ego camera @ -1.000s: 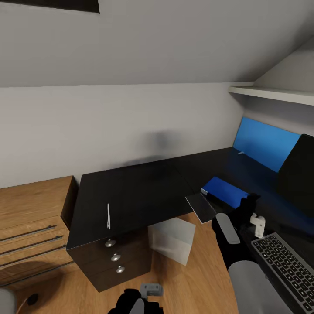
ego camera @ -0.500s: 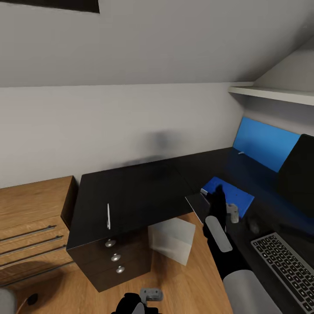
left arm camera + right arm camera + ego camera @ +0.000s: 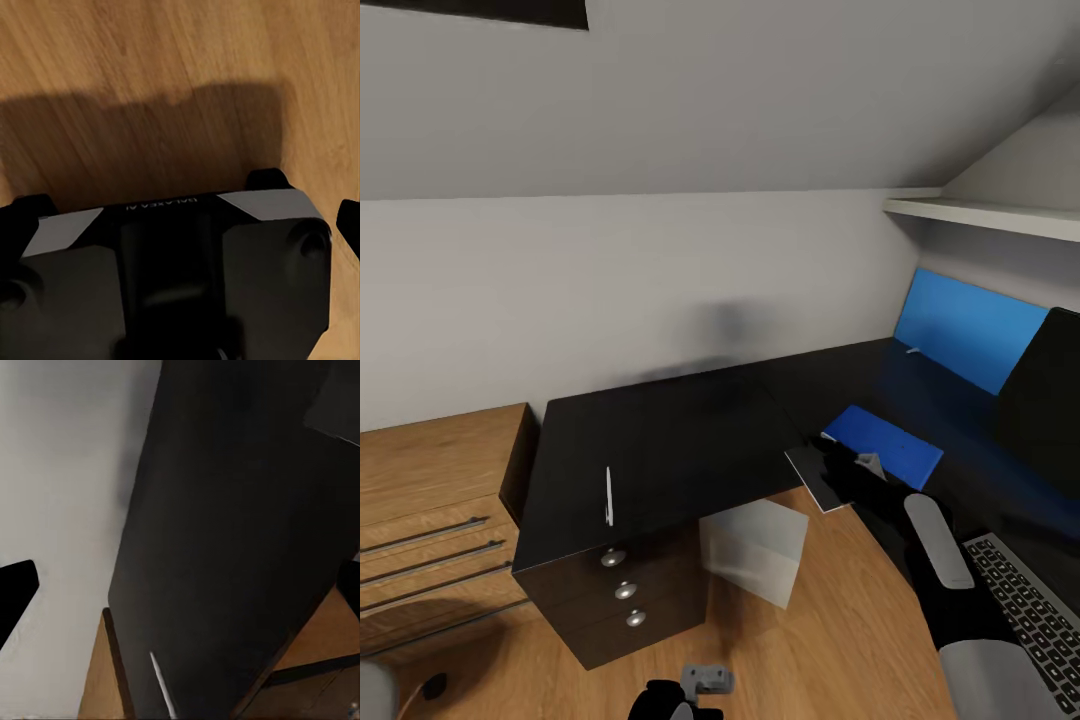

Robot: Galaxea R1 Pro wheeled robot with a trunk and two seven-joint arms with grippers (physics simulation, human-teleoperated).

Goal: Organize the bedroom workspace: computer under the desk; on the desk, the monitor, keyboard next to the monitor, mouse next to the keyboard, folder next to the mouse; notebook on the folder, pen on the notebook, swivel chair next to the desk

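Black right gripper (image 3: pixel 852 468), jaws spread wide, hovers empty over the grey notebook (image 3: pixel 815 476).

Wide black flat monitor (image 3: pixel 1048 400): cut off at 3 o'clock edge.
Slim dark grey keyboard (image 3: pixel 1025 615): near end cropped, part behind right arm.
Thin grey notebook (image 3: pixel 817 477): partly covered by right gripper (image 3: pixel 852 470).
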